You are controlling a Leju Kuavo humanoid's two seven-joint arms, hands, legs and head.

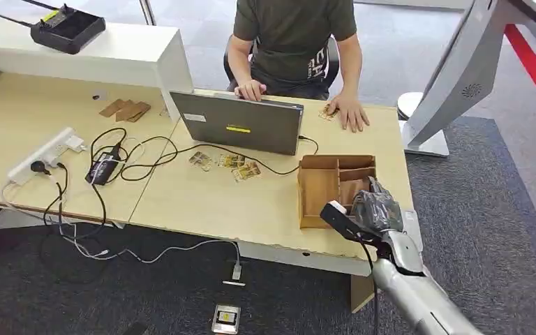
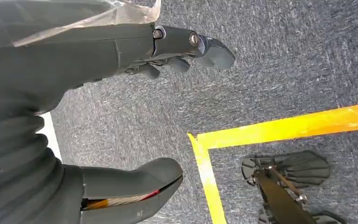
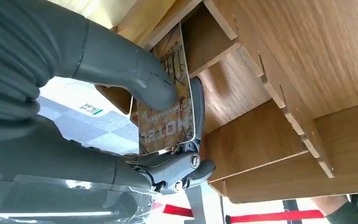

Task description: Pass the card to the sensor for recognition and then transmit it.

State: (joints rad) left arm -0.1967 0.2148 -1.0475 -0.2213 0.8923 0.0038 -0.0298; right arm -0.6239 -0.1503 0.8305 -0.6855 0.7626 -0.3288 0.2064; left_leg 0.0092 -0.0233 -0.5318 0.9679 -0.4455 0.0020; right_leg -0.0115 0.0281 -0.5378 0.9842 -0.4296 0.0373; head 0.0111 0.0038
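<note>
1. While the person (image 1: 293, 49) at the far side of the desk (image 1: 202, 202) rests one hand at the grey laptop (image 1: 241, 125), the right hand (image 1: 375, 209) sits at the wooden box (image 1: 331, 185) near the desk's right end.
2. Up close, thumb (image 3: 135, 77) and fingers (image 3: 186, 165) are clamped on a card (image 3: 168, 107), held at the box's open slots (image 3: 242, 93).
3. Writing runs across the card's face, but it is turned and cannot be read for sure.
4. Three more cards (image 1: 227, 164) lie on the desk in front of the laptop, which carries a yellow sticker (image 1: 238, 129).
5. Over to the left hand (image 2: 135, 51): it hangs above grey carpet (image 2: 279, 70) with yellow tape (image 2: 270, 130), fingers loosely bent and apart from the thumb, gripping nothing.
</note>
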